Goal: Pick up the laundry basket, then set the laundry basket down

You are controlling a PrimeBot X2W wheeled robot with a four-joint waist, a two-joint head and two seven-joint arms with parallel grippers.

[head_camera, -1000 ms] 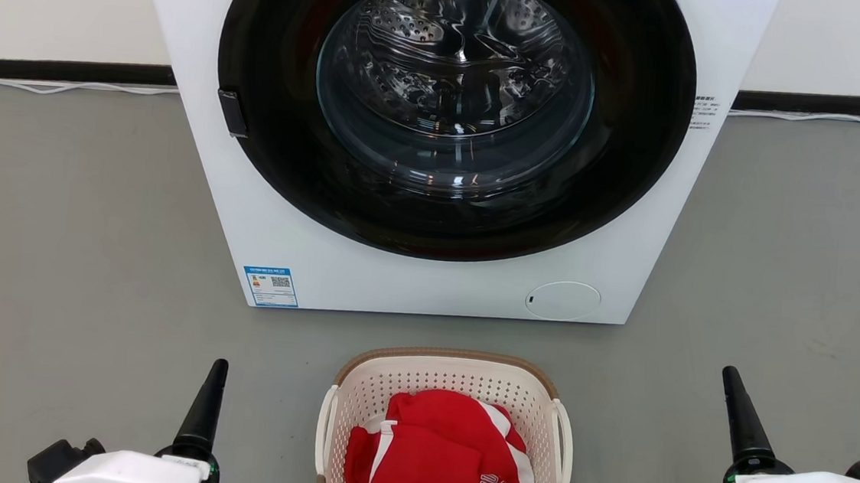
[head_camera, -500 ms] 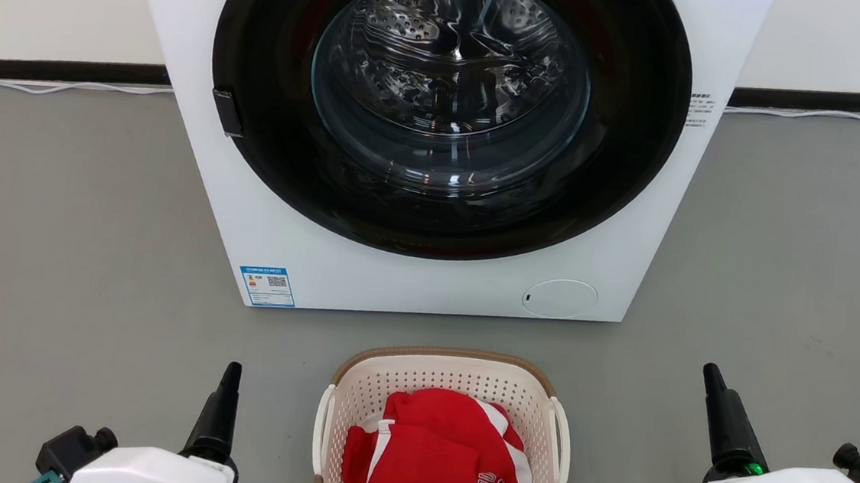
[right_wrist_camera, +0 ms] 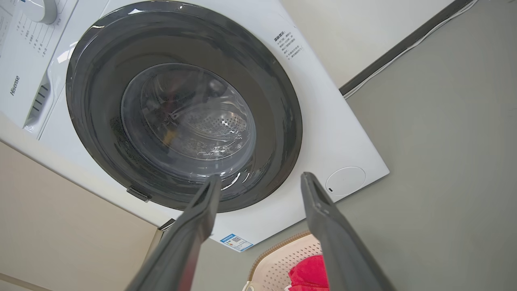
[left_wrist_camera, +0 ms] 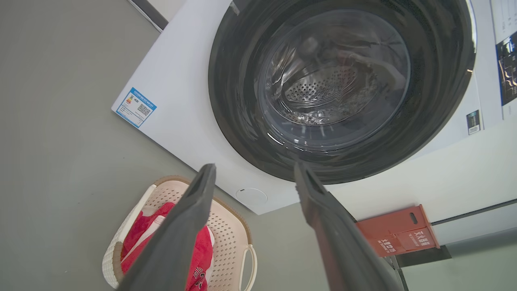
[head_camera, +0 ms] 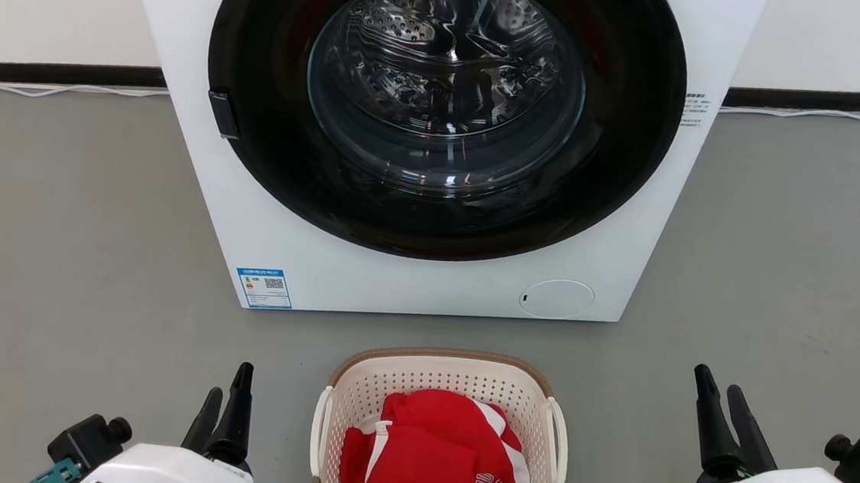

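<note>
The laundry basket stands on the grey floor just in front of the washer, cream with a brown rim and white loop handles. A red garment lies inside it. My left gripper hovers to the basket's left, open, with nothing between its fingers. To the basket's right my right gripper is open and empty too. Neither touches the basket. In the left wrist view the left gripper points at the washer door, with the basket at lower left. In the right wrist view the basket peeks in under the right gripper.
A white front-loading washer with a shut dark round door rises right behind the basket. A white cable runs along the wall base. A red box stands beside the washer. Open grey floor lies on both sides.
Both grippers have turned in place, so two fingers of each show where one showed before. The basket has not moved.
</note>
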